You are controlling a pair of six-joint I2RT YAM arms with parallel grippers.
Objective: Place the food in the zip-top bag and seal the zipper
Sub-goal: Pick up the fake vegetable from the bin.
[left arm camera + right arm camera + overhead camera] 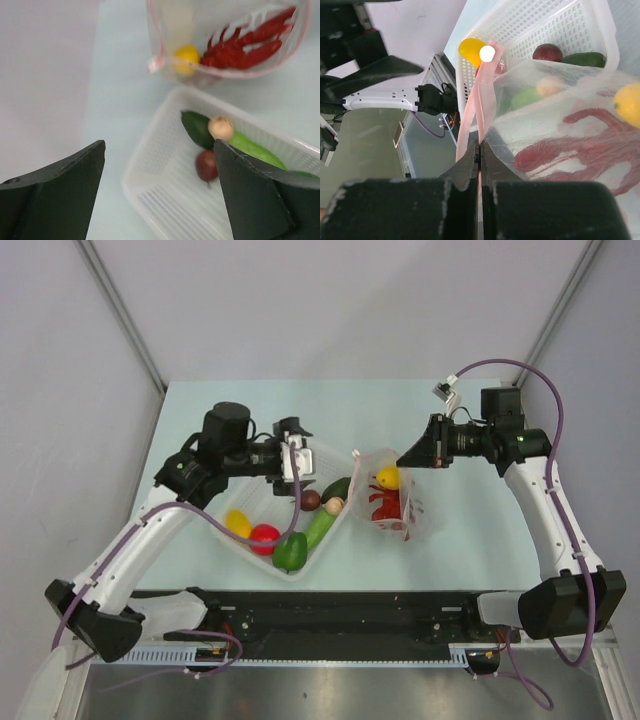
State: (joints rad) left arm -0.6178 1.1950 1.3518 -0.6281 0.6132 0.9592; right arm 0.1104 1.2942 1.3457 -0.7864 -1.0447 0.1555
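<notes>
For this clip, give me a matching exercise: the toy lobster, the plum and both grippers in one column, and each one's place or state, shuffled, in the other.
Column one:
1. red plastic toy lobster
2. dark round toy plum
3. left gripper
4. right gripper

Column two:
A. shut on the mouth edge of the clear zip-top bag
B. lying in the white mesh basket
C. open, holding nothing
D. inside the clear zip-top bag

Pairs: 1-D, 2-B, 3-C, 4-A
</notes>
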